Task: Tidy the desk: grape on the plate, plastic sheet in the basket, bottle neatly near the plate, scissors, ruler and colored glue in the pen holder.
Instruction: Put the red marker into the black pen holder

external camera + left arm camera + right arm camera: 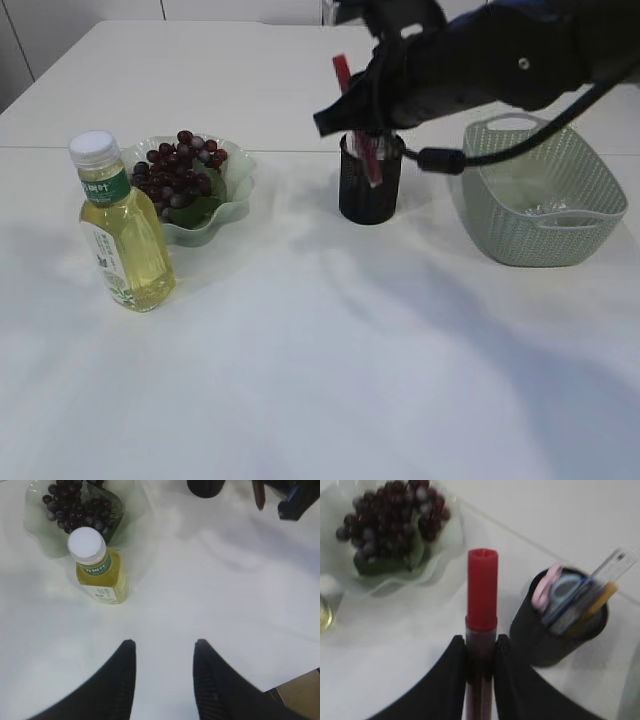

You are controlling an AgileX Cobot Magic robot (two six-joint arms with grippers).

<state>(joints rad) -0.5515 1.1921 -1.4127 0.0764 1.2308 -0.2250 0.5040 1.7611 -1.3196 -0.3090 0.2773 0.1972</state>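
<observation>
Right end effector (480,655) pinched red glue (481,605) above holder (370,182). Left end effector (164,652) spread, empty, over table (210,595) near bottle (98,569).

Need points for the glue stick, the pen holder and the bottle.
red glue stick (482,590): right wrist view, on its red cap.
pen holder (368,195): exterior view, on the black mesh wall.
bottle (101,575): left wrist view, on the label below the white cap.
</observation>
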